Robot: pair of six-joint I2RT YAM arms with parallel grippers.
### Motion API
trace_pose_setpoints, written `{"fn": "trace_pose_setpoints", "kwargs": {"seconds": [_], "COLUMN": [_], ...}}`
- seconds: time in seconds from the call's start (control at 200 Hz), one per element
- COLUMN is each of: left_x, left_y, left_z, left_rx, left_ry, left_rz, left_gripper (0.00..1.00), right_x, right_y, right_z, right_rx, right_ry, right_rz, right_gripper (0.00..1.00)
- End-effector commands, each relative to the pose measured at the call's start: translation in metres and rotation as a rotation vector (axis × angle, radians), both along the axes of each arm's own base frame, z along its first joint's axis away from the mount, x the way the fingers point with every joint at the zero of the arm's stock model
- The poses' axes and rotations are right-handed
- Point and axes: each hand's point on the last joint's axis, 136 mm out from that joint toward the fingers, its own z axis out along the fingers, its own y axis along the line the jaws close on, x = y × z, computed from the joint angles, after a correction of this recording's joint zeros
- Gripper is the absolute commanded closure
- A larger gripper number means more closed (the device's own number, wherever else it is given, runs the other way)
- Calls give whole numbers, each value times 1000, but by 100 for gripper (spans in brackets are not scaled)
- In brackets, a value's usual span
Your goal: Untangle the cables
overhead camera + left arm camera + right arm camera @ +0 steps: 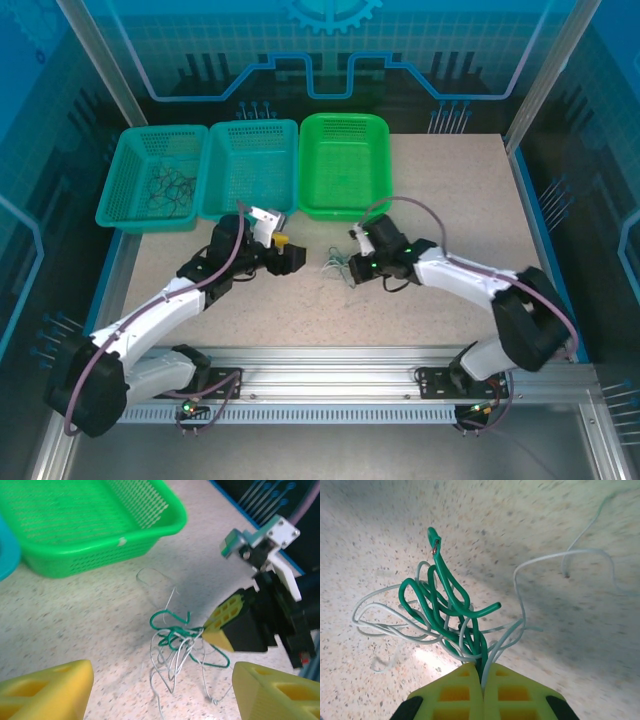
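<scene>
The cables [338, 268] are a small tangle of green and whitish wires on the speckled table between the two arms. My right gripper [354, 264] is shut on the tangle's right side; in the right wrist view its yellow fingertips [465, 690] pinch green and white strands of the cables [445, 607] together and hold the bundle partly lifted. My left gripper [290, 252] stands open just left of the tangle. In the left wrist view its fingers [47, 687] flank the cables [177, 640] from a short distance, with nothing between them, and the right gripper [207, 629] holds the knot.
Three baskets line the back of the table: a teal basket [118, 170] holding several dark wires [170, 188], a second teal basket [250, 126] and a green basket [342, 118], whose wall [100, 555] lies close behind the tangle. A metal rail [330, 360] runs along the near edge.
</scene>
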Motion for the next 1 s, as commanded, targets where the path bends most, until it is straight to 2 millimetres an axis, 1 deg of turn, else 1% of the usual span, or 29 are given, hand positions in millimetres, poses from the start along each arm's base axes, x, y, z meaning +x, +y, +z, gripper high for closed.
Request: {"fn": "trace_pose_setpoints", "kwargs": {"seconds": [0.0,0.095,0.155,0.265,0.355,0.43,0.57,0.75,0.855,0.996], "left_x": [-19,-32,-36,-32,-28,-25,-12,16,25,26], "left_y": [-28,-49,-59,-67,-74,-83,-99,-102,-105,-108], "left_z": [21,26,24,21,23,28,34,38,32,22], "left_rx": [-108,-146,-136,-150,-172,-177,-159,-83,1,70], "left_ry": [-103,-154,-177,-227,-280,-329,-413,-548,-579,-594], "left_rz": [-192,-307,-346,-366,-383,-409,-437,-375,-395,-439], "left_gripper": [24,23,22,22,22,22,22,21,20,20], "right_x": [-11,-14,-13,-12,-13,-15,-20,-24,-28,-29], "right_y": [-7,-21,-31,-49,-62,-67,-71,-70,-63,-62], "right_z": [23,43,54,77,94,105,120,134,141,151], "right_rx": [75,110,122,178,211,227,247,271,297,313], "right_ry": [-35,-73,-90,-117,-140,-151,-174,-189,-196,-218], "right_rz": [70,47,13,-53,-98,-107,-108,-84,-33,-16], "right_gripper": [100,100,100,100,100,100,100,100,100,100]}}
